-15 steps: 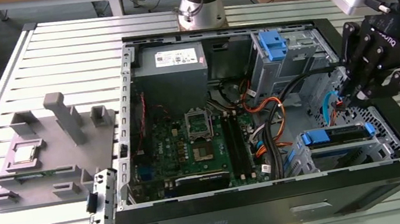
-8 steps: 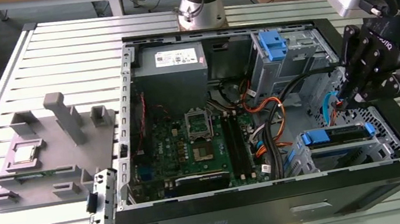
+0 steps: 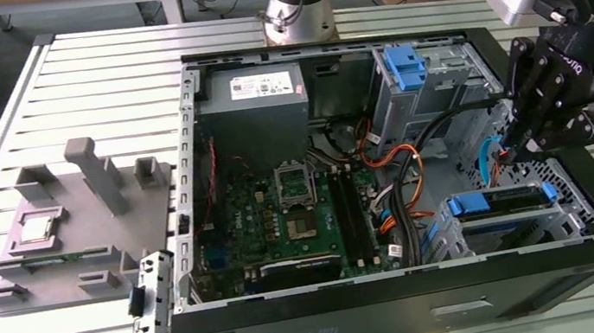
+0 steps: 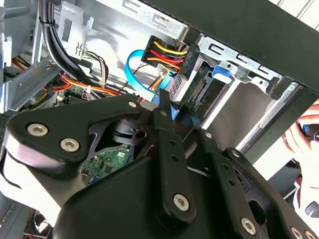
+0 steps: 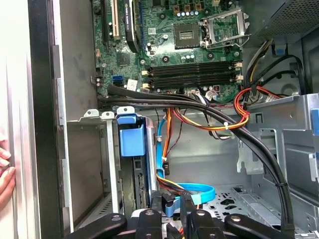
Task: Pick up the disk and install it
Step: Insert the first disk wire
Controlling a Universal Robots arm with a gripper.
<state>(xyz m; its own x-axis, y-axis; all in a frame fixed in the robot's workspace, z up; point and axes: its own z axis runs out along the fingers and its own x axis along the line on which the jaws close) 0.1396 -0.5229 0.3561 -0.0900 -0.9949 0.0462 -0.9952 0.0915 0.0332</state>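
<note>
- While its black fingers (image 4: 162, 107) stand part open around the end of the blue data cable (image 5: 199, 191), the claw (image 4: 173, 107) hangs low inside the open computer case (image 3: 409, 299), not yet closed on that cable.
- Just past the fingertips, the disk (image 5: 131, 142) sits in the lower drive bay, its blue carrier tab outward; a power connector (image 4: 169, 55) with red, yellow and black wires meets its edge beside the claw.
- Farther off, a black cable bundle (image 5: 149, 101) crosses in front of the motherboard (image 5: 164, 30).
- Beyond it stand the upright blue bracket (image 3: 405, 68) and the power supply (image 3: 252, 94).
- Outside the case wall, a person's hand (image 5: 4, 172) shows; farthest lies a grey fixture (image 3: 61, 226) on the slatted table (image 3: 106, 53).
</note>
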